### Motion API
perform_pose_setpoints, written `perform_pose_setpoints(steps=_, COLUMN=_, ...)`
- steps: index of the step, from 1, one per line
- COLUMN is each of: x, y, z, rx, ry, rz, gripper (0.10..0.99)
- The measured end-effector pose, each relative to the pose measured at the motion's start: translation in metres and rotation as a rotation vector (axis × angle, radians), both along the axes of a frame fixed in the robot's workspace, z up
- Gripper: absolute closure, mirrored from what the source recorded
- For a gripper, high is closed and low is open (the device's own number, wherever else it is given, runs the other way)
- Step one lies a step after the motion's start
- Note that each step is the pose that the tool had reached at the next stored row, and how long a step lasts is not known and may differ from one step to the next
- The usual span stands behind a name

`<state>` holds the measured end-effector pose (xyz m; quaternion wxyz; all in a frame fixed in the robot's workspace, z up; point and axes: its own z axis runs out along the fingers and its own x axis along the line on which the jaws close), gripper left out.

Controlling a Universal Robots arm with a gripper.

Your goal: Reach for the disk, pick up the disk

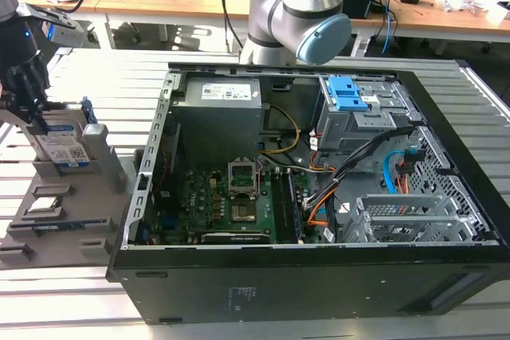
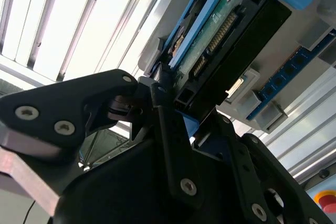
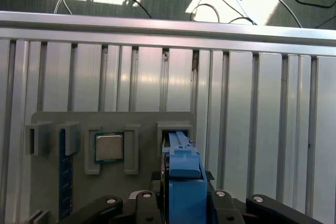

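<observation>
The disk [image 1: 65, 146] stands on edge in a slot of the grey holder [image 1: 111, 169] at the exterior view's left, its white label with a blue band facing the camera. My gripper [image 1: 36, 113] comes down on its upper end. In the second wrist view the black fingers [image 2: 167, 124] sit on either side of the disk [image 2: 220, 35], whose green circuit board and blue bracket show. In the first wrist view the blue bracket of the disk [image 3: 184, 174] lies tight between the two fingers, with the gripper [image 3: 186, 205] shut on it. The disk's lower end still sits in the slot.
An open black computer case [image 1: 446, 252] lies at the exterior view's middle and right, with the arm's base [image 1: 295, 13] behind it. The grey holder [image 3: 142, 121] also carries a square silver chip [image 3: 109, 147] and a thin blue strip [image 3: 63, 182]. All rests on a slatted metal table [image 3: 262, 119].
</observation>
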<state>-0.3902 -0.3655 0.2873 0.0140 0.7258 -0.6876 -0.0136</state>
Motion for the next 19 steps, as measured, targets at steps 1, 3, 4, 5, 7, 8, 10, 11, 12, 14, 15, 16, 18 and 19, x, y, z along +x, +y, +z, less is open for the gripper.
perform_pose_setpoints(steps=1, x=0.0001, y=0.0, z=0.0002, rx=0.0, ry=0.0, rz=0.0, gripper=0.718)
perform_pose_setpoints(steps=3, x=0.0003, y=0.0, z=0.0008, rx=0.0, ry=-0.0001, rz=0.0, gripper=0.718)
perform_pose_setpoints(steps=4, x=0.0003, y=0.0, z=0.0011, rx=0.0, ry=-0.0003, rz=0.0, gripper=0.718)
perform_pose_setpoints(steps=5, x=0.0003, y=-0.0001, z=0.0017, rx=0.0, ry=0.0, rz=0.0, gripper=0.718)
perform_pose_setpoints(steps=7, x=0.0003, y=-0.0001, z=0.0038, rx=0.0, ry=0.0001, rz=0.0, gripper=0.718)
perform_pose_setpoints(steps=8, x=0.0003, y=-0.0001, z=0.0044, rx=0.0, ry=0.0002, rz=0.0, gripper=0.718)
perform_pose_setpoints(steps=10, x=0.0003, y=-0.0001, z=0.0062, rx=0.0, ry=0.0001, rz=0.0, gripper=0.718)
perform_pose_setpoints(steps=11, x=0.0004, y=0.0, z=0.0069, rx=0.0, ry=0.0002, rz=0.0, gripper=0.718)
perform_pose_setpoints(steps=12, x=0.0004, y=0.0, z=0.0074, rx=0.0, ry=0.0001, rz=0.0, gripper=0.718)
perform_pose_setpoints(steps=14, x=0.0005, y=-0.0001, z=0.0084, rx=-0.001, ry=0.0002, rz=0.0, gripper=0.718)
perform_pose_setpoints(steps=15, x=0.0005, y=-0.0001, z=0.0095, rx=-0.001, ry=0.0002, rz=0.0, gripper=0.718)
perform_pose_setpoints(steps=16, x=0.0006, y=0.0, z=0.0106, rx=-0.001, ry=0.0001, rz=0.0, gripper=0.718)
perform_pose_setpoints(steps=18, x=0.0007, y=0.0, z=0.0121, rx=-0.001, ry=0.0001, rz=0.0, gripper=0.718)
perform_pose_setpoints(steps=19, x=0.0008, y=-0.0001, z=0.0133, rx=-0.001, ry=0.0001, rz=0.0, gripper=0.718)
